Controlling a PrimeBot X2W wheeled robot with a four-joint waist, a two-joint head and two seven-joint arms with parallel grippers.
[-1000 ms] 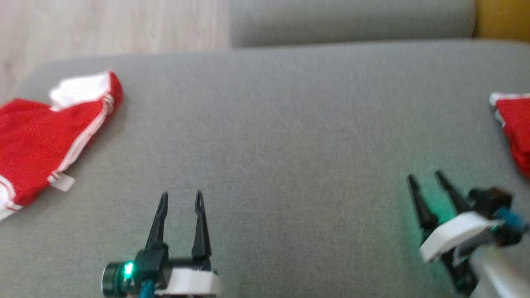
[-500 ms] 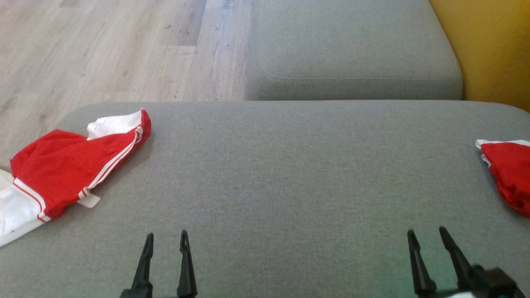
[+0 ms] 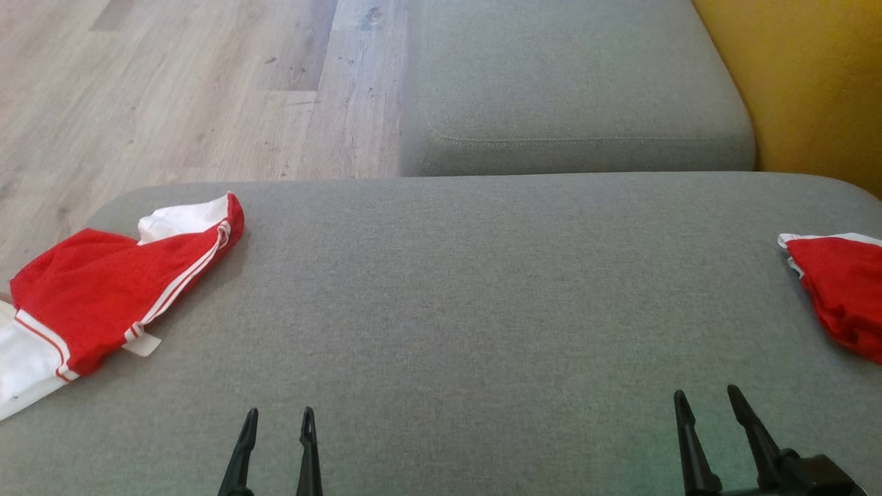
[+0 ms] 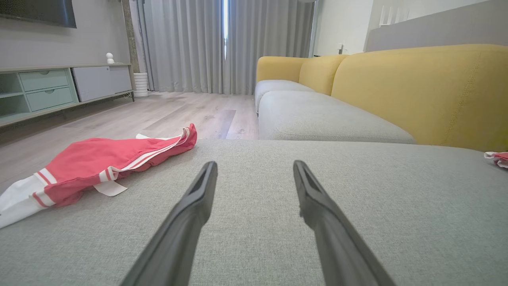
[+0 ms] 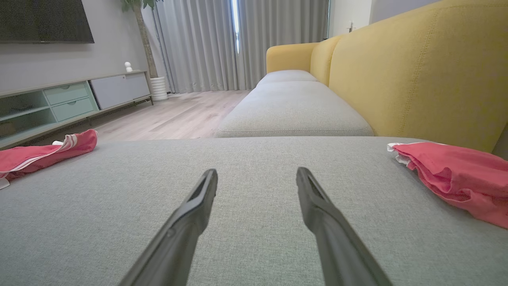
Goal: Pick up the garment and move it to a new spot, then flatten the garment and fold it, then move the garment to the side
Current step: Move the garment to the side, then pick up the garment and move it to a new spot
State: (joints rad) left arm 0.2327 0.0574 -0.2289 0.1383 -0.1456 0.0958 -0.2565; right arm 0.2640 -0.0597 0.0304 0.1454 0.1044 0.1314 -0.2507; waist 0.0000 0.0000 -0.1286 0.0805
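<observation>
Two red garments, two empty grippers

Both grippers wait low over the near edge of the broad grey fabric cushion (image 3: 482,310), jaws spread wide with nothing between them. The left gripper (image 3: 280,411) points up the cushion, well apart from the crumpled red-and-white mesh garment (image 3: 103,289) at the cushion's left edge. That garment's white end lies right at the brink above the pale wooden floor (image 3: 172,89). The right gripper (image 3: 706,391) sits nearer to a bunched red garment (image 3: 844,289) with white trim at the far right edge, near the yellow sofa back (image 3: 813,83). Neither garment is touched, so to my eye the pick-up is not yet begun.

Trouble could come several ways. I cannot tell which garment is meant, and a reach to the wrong one wastes the move. A nudge at the left one's white end could slide it onto the floor. A shallow pinch may catch one thin layer, so the cloth lifts bunched. Too deep a pinch could snag the fingers in the upholstery.
</observation>
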